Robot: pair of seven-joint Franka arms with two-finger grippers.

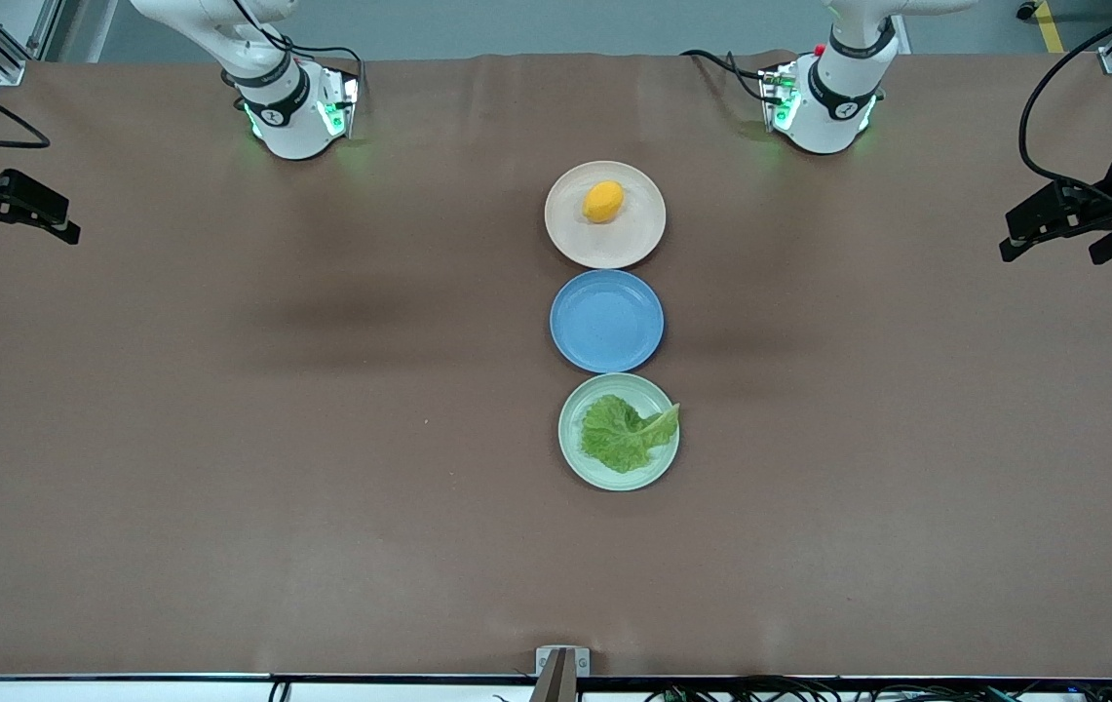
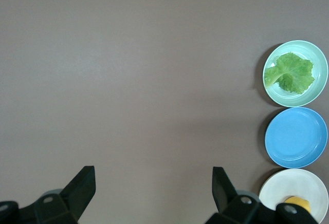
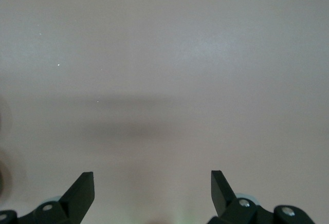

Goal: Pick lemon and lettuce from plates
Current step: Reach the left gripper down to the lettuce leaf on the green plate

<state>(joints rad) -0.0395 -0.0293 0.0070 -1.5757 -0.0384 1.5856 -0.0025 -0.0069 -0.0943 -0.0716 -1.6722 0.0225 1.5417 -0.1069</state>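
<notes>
Nearest the front camera, the lettuce (image 1: 626,433) lies flat in the mint plate (image 1: 579,450), its stalk poking over the rim toward the left arm's end — an easy edge to pinch. Next comes a bare blue plate (image 1: 606,321), just beside it. Farther still, the lemon (image 1: 603,201) sits near the middle of the cream plate (image 1: 604,249). The three stand in one row along the middle of the table (image 1: 273,439), probably so either arm can reach them. The left hand (image 1: 1062,226) and right hand (image 1: 5,207) both wait with fingers spread, holding nothing, over opposite ends — neither pick has begun.
</notes>
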